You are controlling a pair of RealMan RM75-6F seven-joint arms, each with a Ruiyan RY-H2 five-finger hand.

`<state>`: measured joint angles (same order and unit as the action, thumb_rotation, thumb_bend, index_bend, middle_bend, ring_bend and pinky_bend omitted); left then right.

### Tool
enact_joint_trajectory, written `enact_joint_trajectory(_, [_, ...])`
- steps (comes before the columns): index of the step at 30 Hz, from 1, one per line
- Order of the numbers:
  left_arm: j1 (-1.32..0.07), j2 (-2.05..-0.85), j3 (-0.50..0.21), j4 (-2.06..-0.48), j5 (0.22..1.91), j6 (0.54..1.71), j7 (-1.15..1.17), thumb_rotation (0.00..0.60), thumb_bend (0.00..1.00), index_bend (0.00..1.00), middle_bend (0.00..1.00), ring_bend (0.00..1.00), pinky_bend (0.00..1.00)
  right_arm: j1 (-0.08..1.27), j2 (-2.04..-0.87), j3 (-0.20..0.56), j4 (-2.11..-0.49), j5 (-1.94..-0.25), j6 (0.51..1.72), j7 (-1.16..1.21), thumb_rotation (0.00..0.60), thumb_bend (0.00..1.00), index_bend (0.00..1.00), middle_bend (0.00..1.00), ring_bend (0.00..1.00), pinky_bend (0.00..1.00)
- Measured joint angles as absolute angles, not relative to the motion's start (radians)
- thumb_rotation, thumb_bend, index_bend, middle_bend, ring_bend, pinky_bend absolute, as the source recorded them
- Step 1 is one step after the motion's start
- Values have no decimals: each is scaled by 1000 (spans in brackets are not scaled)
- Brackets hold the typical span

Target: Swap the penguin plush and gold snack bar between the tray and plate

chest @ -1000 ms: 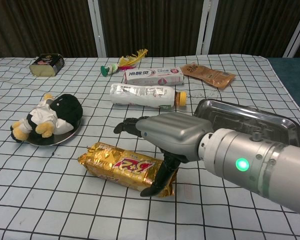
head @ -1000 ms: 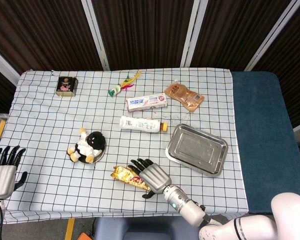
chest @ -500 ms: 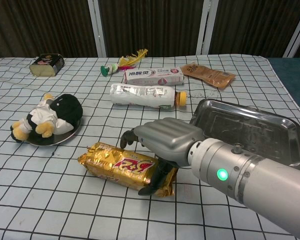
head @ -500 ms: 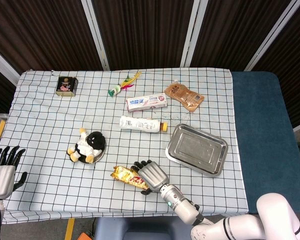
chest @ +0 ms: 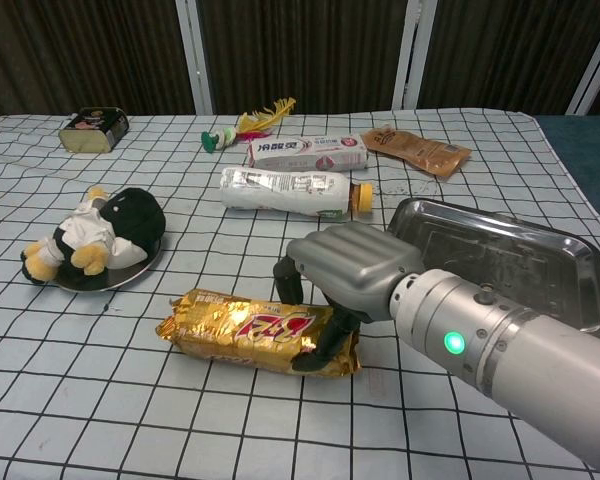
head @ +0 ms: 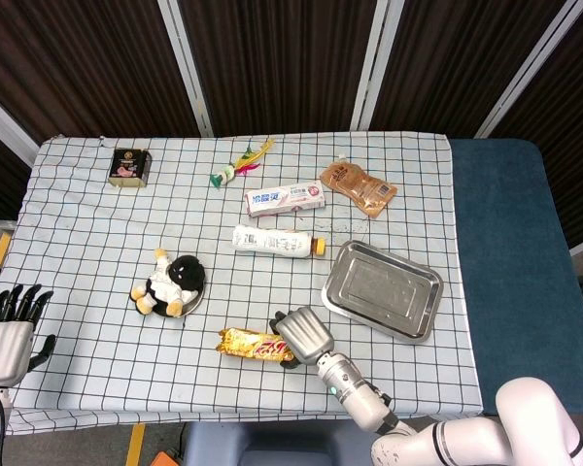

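The gold snack bar lies on the checked cloth near the front edge, between plate and tray. My right hand grips its right end, fingers curled behind it and thumb in front. The penguin plush lies on its side on the small round plate at the left. The steel tray sits bare to the right of my right hand. My left hand hangs off the table's front left corner, fingers apart, holding nothing.
A white bottle lies just behind the bar and tray. Further back are a toothpaste box, a brown pouch, a feather toy and a small tin. The table's right edge borders blue padding.
My right hand has shifted right and closed around the bar's right end. The bar has turned from slanted to nearly level with the front edge. The left hand has not moved.
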<state>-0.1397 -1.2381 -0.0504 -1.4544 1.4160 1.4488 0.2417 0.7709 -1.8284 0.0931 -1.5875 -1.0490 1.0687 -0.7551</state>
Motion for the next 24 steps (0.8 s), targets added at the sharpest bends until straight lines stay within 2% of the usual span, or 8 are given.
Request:
enact_joint_trajectory(3, [-139, -1238, -51, -1456, 1417, 1449, 243, 600, 390, 157, 98, 50, 109, 764, -1812, 92, -1592, -1070, 1086, -749, 600, 412, 741, 586, 742, 805])
enact_joint_trajectory(7, [-139, -1239, -51, -1456, 1418, 1448, 247, 600, 390, 157, 98, 50, 108, 747, -1762, 93, -1625, -1108, 1116, -728, 600, 416, 776, 604, 758, 817])
enact_joint_trajectory(17, [-140, -1241, -47, -1466, 1427, 1445, 267, 600, 389, 158, 100, 50, 110, 642, -1535, 75, -1721, -1211, 1235, -611, 600, 417, 779, 607, 761, 819])
enact_joint_trajectory(24, [-140, -1243, -45, -1472, 1427, 1439, 276, 600, 388, 158, 106, 51, 112, 552, -1432, 50, -1671, -1247, 1285, -449, 600, 417, 779, 608, 761, 817])
